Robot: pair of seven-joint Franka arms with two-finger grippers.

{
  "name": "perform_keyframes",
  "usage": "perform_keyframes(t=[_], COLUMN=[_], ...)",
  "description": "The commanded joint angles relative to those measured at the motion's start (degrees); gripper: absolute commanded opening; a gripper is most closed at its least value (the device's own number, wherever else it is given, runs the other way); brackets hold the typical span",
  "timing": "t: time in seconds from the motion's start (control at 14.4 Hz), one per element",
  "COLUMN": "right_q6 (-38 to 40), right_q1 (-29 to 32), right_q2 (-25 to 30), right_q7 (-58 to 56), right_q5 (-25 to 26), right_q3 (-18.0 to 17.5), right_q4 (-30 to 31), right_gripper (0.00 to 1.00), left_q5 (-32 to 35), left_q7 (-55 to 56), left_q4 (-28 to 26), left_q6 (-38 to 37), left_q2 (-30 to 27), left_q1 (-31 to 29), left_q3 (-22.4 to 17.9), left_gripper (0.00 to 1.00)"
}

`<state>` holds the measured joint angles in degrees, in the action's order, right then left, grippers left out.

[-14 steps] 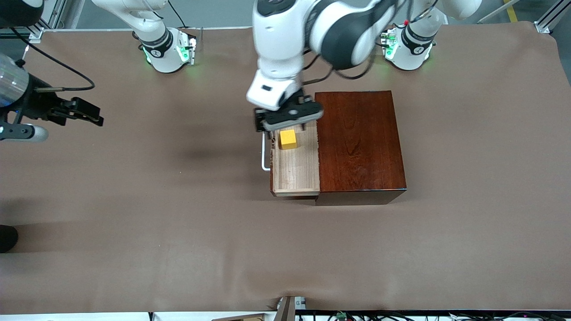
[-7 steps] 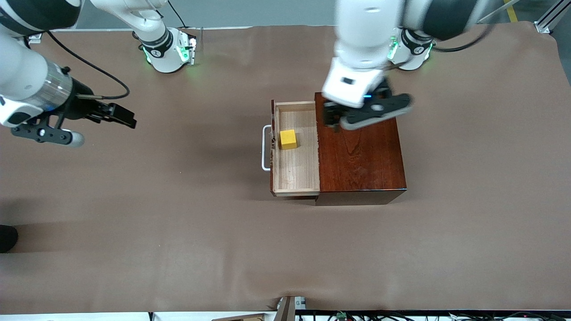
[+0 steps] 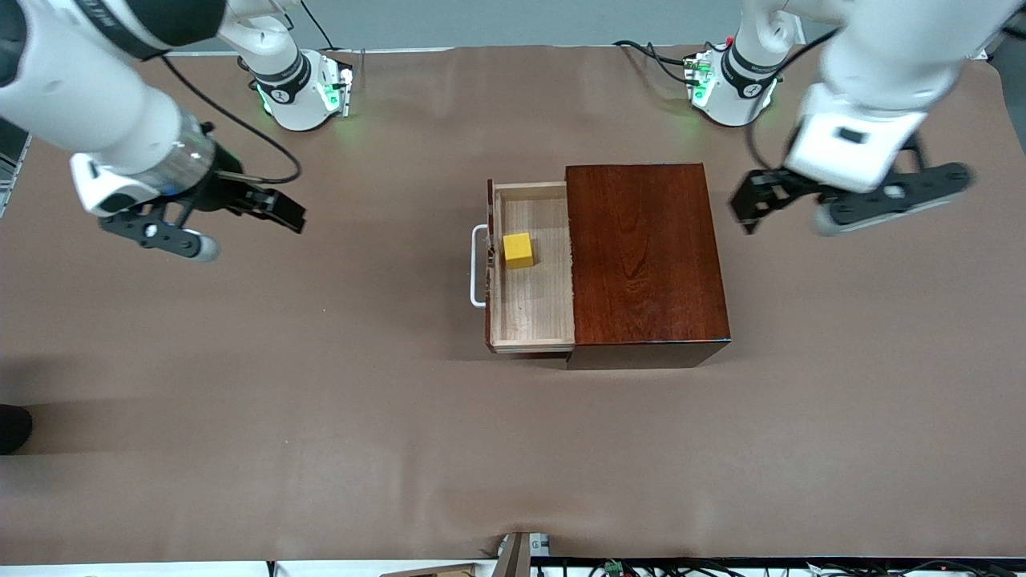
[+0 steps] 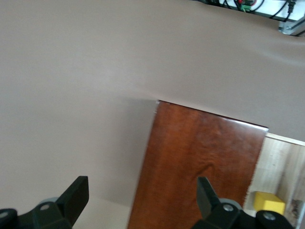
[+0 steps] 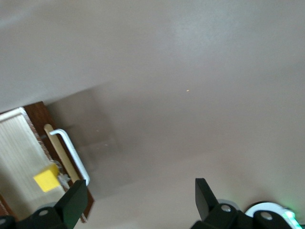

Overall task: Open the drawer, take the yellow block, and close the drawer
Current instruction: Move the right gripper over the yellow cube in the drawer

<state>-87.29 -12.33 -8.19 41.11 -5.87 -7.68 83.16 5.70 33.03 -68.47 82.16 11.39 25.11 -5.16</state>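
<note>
The drawer [image 3: 532, 304] stands pulled out of the dark reddish-brown wooden box [image 3: 645, 256], toward the right arm's end of the table, with its white handle [image 3: 478, 276] leading. The yellow block [image 3: 518, 250] rests on the pale floor of the drawer. My left gripper [image 3: 757, 200] hangs open and holds nothing, over the cloth beside the box at the left arm's end. My right gripper [image 3: 276, 210] is open with nothing in it, over bare cloth well short of the handle. In the left wrist view the box [image 4: 200, 162] and block [image 4: 269, 202] show; in the right wrist view the handle [image 5: 71, 152] and block [image 5: 46, 179].
A brown cloth [image 3: 321, 401] covers the whole table. The two arm bases [image 3: 304, 88] [image 3: 733, 84] stand along the edge farthest from the front camera. A dark object [image 3: 12, 429] pokes in at the right arm's end.
The left gripper has swung from over the open drawer, across the box top, out past the box toward its own end. The right gripper has moved in toward the drawer. Drawer and block have not moved.
</note>
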Motion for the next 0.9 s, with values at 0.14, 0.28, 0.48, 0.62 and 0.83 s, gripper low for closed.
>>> perform_keyframes(t=[0.14,0.28,0.48,0.62,0.83], right_q6=[-1.74,-3.14,-4.55,-6.48,-8.15], right_q1=[-6.65,-8.85,-12.18,-14.38,-17.11], right_q2=[-2.79,-3.58,-5.61,-6.49,-8.15], right_q7=[13.18,18.98,28.99,35.59,43.15], right_q5=[-0.37,-0.46,-0.28,-0.20,-0.02], right_q3=[0.39,0.39,0.39,0.39,0.47], right_q4=[-1.25,-1.25,-1.42,-1.42,-1.42], right_gripper=[1.00,1.00,1.00,1.00,1.00], left_q5=[-0.77,-0.77,-0.77,-0.77,-0.77], left_q7=[-8.76,-12.44,-14.75,-18.86,-20.46], left_q4=[-4.13,-5.10,-5.19,-6.41,-7.73], left_q6=[-0.07,0.20,0.11,0.28,0.55], left_q2=[-3.56,-4.18,-4.27,-4.97,-5.93], left_q1=[-6.03,-8.14,-9.64,-12.00,-12.89], left_q3=[0.77,0.77,0.68,0.77,0.77], left_gripper=[1.00,1.00,1.00,1.00,1.00])
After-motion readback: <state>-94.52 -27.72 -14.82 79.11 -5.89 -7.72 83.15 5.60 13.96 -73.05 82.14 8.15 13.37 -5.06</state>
